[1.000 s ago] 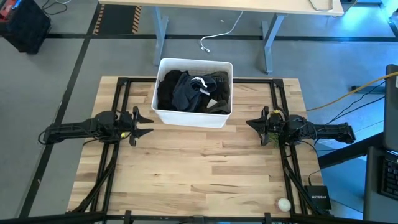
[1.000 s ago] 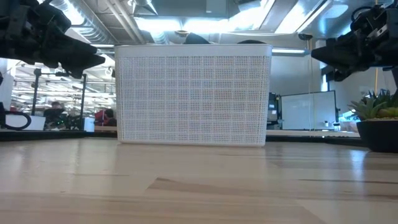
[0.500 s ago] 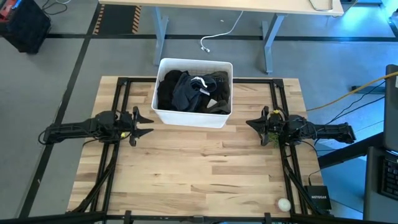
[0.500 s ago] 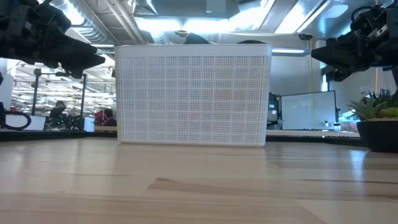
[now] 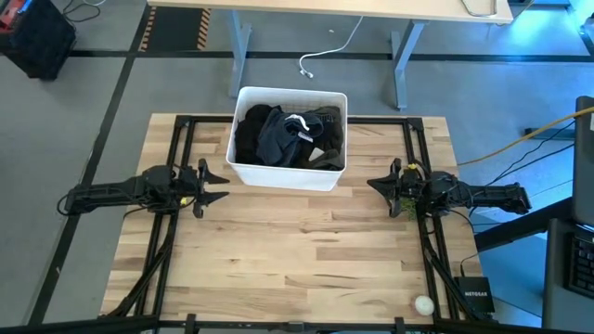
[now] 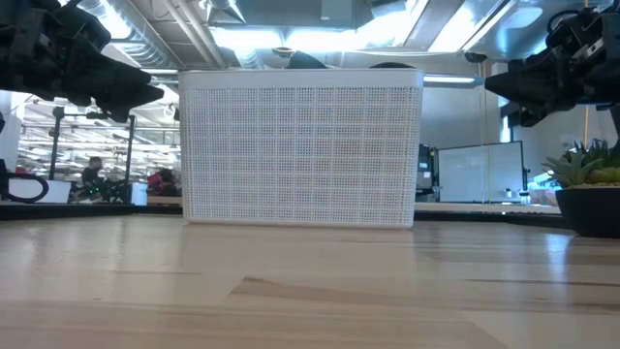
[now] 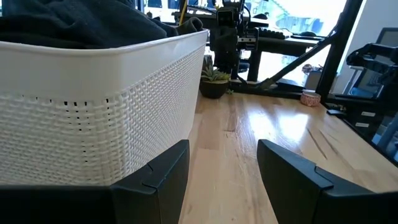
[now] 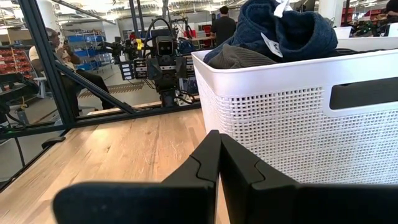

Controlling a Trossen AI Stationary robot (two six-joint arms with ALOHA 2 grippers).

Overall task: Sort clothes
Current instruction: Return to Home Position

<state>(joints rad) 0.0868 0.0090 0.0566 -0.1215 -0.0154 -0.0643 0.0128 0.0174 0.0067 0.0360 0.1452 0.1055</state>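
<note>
The clothes (image 5: 286,135) are a heap of dark garments, with a white drawstring showing, lying in the white plastic bin (image 5: 243,165) at the table's far middle. The heap also shows above the bin's rim in the left wrist view (image 7: 74,25) and the right wrist view (image 8: 273,31). My left gripper (image 5: 219,185) is open and empty, just left of the bin's near left corner. My right gripper (image 5: 374,185) is shut and empty, just right of the bin's near right corner. Pink and khaki pieces do not show.
A small potted plant (image 5: 409,190) stands under the right arm near the table's right edge. A roll of tape stands at the near right corner. The bare wooden tabletop (image 5: 297,250) lies nearer than the bin. People show in the room behind (image 8: 53,46).
</note>
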